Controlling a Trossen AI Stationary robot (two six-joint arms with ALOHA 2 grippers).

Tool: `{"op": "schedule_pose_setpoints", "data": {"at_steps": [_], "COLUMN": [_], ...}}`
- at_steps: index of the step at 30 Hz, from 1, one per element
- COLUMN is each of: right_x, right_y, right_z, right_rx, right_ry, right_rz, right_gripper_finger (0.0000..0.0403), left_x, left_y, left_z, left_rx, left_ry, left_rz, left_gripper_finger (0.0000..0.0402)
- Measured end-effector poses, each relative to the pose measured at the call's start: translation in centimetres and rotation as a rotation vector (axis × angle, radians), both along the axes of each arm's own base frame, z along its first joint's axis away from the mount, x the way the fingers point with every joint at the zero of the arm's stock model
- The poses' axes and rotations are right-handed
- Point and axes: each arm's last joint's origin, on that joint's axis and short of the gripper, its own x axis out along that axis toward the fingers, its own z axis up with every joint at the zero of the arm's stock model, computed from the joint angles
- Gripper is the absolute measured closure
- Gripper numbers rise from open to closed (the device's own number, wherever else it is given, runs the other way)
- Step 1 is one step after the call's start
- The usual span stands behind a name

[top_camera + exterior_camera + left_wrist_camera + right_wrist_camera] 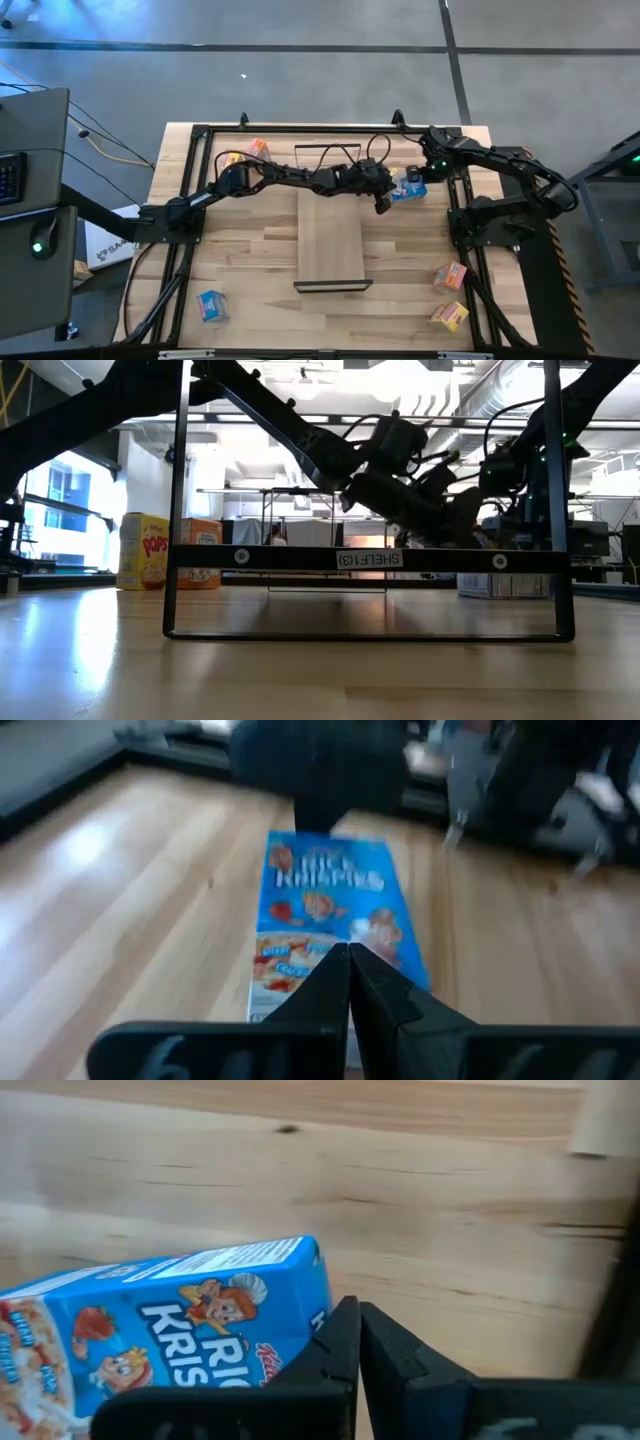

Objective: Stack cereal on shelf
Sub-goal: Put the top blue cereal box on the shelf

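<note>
- I have my left gripper reached far across the table, past the right side of the shelf, with its two fingers pressed flat together and holding nothing
- Right in front of those closed fingertips lies a blue cereal box, printed face up on the tabletop; in the left wrist view the tips overlap its near end, but I cannot tell whether they touch it
- My right gripper sits on the other side of that same blue cereal box, so the box lies between my two grippers; its fingers are also closed tight on nothing, and the box is just beside them at the tips
- The shelf board lies just to the side of the left gripper, and from above I see no box on it
- Well behind the left gripper, back along its arm, an orange-pink box and a yellow box stand near the table's far edge; the low view shows them upright side by side
- Well apart from both grippers, toward the near edge, a second blue box lies on the left arm's side
- On the right arm's side near that edge there is another orange-pink box with another yellow box just beside it
</note>
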Motion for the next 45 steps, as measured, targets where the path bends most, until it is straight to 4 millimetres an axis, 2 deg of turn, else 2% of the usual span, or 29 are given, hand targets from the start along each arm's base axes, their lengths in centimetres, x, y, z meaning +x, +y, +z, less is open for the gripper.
{"op": "schedule_pose_setpoints", "data": {"at_steps": [3,10,16,21,32,45], "right_x": [0.1,0.3,0.3,0.2,1.4,3.5], "right_y": [0.0,0.1,0.6,1.5,4.3,6.0], "right_z": [0.0,0.3,2.6,4.5,6.6,7.3], "right_rx": [0.007,0.041,-0.029,-0.067,-0.066,-0.088], "right_ry": [-0.031,-0.096,-0.191,-0.297,-0.45,-0.533], "right_rz": [0.004,0.019,0.007,-0.009,0.024,0.05], "right_gripper_finger": [0.0403,0.0403,0.0403,0.0403,0.0403,0.0403], "left_x": [-0.2,-0.4,-0.7,-0.8,-1.6,-2.4], "left_y": [0.1,0.0,0.3,0.4,0.3,0.3], "left_z": [-1.0,-0.8,-0.5,-0.6,0.2,0.2], "left_rx": [-0.019,0.003,0.008,0.005,0.022,0.015], "left_ry": [0.061,0.092,0.125,0.147,0.233,0.332], "left_rz": [-0.033,-0.047,-0.051,-0.058,-0.083,-0.089], "left_gripper_finger": [0.0401,0.0401,0.0402,0.0402,0.0402,0.0402]}}
